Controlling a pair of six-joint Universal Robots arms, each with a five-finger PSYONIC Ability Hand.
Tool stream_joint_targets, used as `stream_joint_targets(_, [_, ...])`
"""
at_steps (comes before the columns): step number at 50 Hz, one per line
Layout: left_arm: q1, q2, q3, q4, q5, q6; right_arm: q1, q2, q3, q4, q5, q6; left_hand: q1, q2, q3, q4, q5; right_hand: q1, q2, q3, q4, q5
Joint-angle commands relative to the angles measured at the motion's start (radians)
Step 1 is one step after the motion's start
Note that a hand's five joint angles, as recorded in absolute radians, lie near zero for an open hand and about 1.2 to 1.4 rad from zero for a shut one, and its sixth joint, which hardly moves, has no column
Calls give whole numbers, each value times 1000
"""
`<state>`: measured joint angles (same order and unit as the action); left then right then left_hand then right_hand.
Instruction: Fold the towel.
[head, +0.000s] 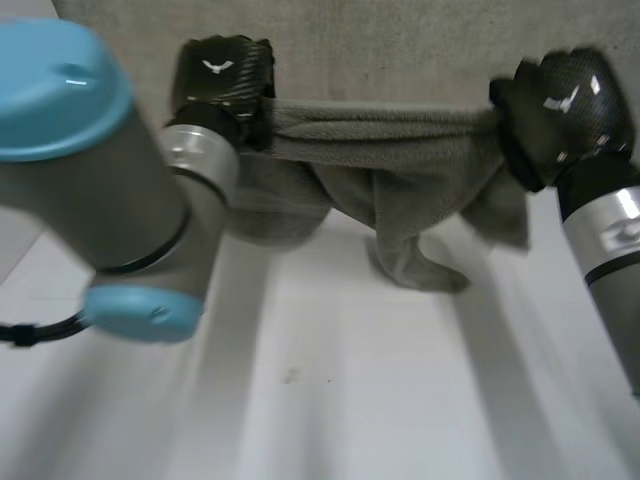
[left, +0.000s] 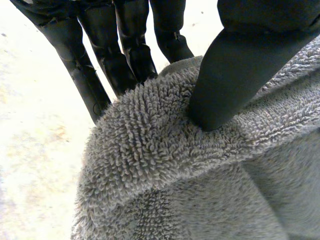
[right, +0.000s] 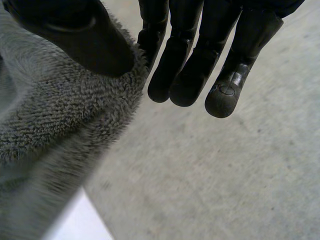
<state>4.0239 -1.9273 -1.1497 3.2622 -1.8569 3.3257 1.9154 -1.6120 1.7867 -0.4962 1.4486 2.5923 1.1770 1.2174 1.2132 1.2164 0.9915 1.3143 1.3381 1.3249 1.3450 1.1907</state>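
Observation:
A grey terry towel (head: 380, 165) hangs stretched between my two hands above the white table (head: 330, 380), its lower part sagging in loose folds with one tip near the tabletop. My left hand (head: 222, 75) holds the towel's left end; in the left wrist view its thumb (left: 235, 65) presses the towel (left: 175, 170) against the fingers (left: 122, 55) behind. My right hand (head: 560, 105) holds the right end. In the right wrist view its thumb (right: 75, 37) pins the towel's edge (right: 60, 115) against a finger, while the other fingers (right: 200, 65) hang beside the cloth.
A grey surface (head: 400, 40) lies beyond the table's far edge, behind the hands. My left arm's elbow with its light-blue caps (head: 60, 90) looms large over the table's near left side. The white tabletop stretches bare in front of the towel.

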Motion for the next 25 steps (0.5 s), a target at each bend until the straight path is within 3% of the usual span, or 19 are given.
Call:
stream_joint_targets(1, [-10,319,-252,-15,2,9,10,-95,-168,357,-45,94,219,179,183,180,230,82,58,71,51,31])
stream_joint_targets(7, [-14,409,-320,-67,-1,6,39,-77,-288,635,-100,132,219,179,183,180,230,82,58,71,51,31])
stream_joint_targets(12, [-10,410,-338,-168,-4,0,63,-1,-335,726,-93,169,219,179,183,180,230,82,58,71,51,31])
stream_joint_targets(16, [39,326,-346,-254,-4,-2,65,66,-359,749,-93,174,219,179,183,180,230,82,58,71,51,31])
stream_joint_targets(21, [124,208,-318,-266,8,-2,68,165,-398,751,-100,174,219,179,183,180,230,82,58,71,51,31])
stream_joint_targets(25, [139,113,-251,-260,18,0,82,309,-492,697,-102,173,219,179,183,180,230,82,58,71,51,31])
